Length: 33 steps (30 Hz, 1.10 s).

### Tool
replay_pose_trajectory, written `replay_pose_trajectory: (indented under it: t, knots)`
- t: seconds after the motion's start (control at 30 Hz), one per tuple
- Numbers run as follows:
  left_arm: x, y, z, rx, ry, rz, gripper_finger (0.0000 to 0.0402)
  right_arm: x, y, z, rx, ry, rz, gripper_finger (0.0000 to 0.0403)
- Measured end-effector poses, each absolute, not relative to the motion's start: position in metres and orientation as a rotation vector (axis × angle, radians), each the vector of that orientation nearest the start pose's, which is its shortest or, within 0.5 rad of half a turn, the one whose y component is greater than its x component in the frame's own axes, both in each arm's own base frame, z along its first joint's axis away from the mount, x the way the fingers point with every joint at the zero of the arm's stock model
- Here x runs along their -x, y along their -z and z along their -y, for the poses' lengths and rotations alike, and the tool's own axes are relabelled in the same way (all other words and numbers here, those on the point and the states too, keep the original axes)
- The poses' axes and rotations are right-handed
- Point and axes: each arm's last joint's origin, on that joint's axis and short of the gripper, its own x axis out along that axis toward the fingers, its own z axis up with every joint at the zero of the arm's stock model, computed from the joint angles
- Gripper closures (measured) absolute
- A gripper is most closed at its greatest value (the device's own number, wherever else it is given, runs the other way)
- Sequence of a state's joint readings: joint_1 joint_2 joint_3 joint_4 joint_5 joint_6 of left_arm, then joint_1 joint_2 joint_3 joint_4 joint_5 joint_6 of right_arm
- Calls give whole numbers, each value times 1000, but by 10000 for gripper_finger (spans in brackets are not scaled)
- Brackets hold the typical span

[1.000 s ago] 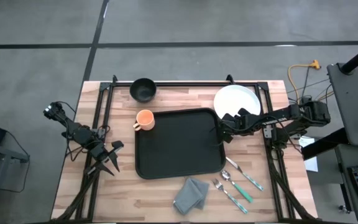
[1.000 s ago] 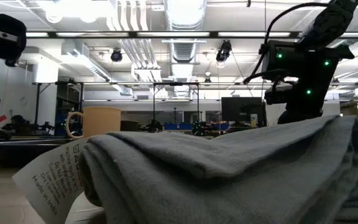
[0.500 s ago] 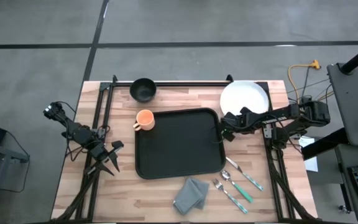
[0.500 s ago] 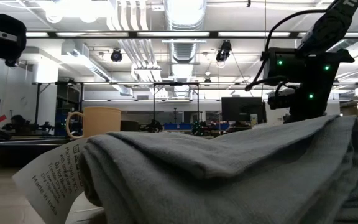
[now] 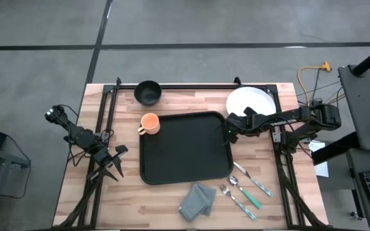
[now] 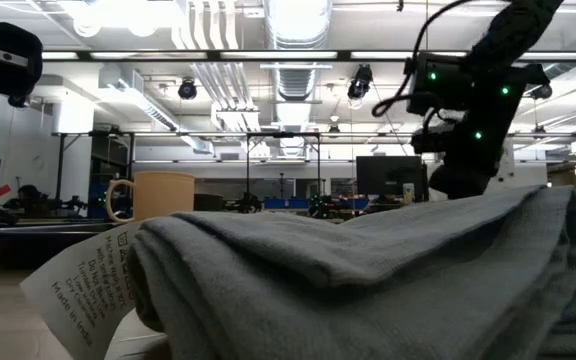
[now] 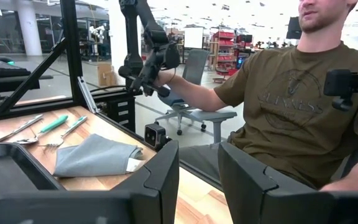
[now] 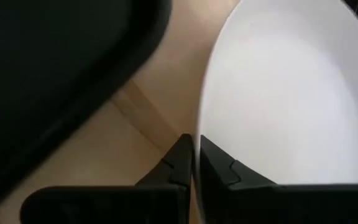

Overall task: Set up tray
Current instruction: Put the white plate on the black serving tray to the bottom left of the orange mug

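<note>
Beside the black tray [image 5: 184, 147], the right gripper [image 5: 230, 131], fingers pinching the white plate [image 5: 252, 102] rim, is now dragging it back trayward after pushing outward.

The worktop [image 5: 172, 196] is pale wood in butcher-block strips with a smooth matt face. The tray [image 5: 184, 147] looks like black plastic, matt, with a faint sheen along its rim. The plate [image 5: 255, 100] is white, smooth and glossy, like glazed ceramic. The cloth [image 5: 197, 200] is grey woven fabric, soft and folded, with a printed paper-like label [image 6: 83, 283]. The cutlery [image 5: 244, 186] has shiny metal ends and green plastic-looking handles. The cup [image 5: 149, 123] is matt orange; the bowl [image 5: 148, 92] is dark and slightly glossy.
</note>
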<state>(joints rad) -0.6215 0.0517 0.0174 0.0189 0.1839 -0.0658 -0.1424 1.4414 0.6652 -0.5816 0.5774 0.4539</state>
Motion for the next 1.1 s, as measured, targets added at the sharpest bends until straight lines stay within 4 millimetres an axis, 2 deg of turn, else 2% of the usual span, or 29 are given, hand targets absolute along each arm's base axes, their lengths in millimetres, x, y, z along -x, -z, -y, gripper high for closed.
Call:
replay_pose_trajectory:
  t: [0.37,0.5,0.8,1.1]
  knots:
    - [-78,-167,62,59,804,-42,309,-244,-176,16,214,758,-1092,395]
    - [-78,-167,62,59,804,-42,309,-247,-180,5,286,683,-1091,395]
    - [-78,-167,62,59,805,-42,309,-252,-186,-13,335,603,-1057,395]
    - [-78,-167,62,59,805,-42,309,-262,-190,-33,401,388,-983,395]
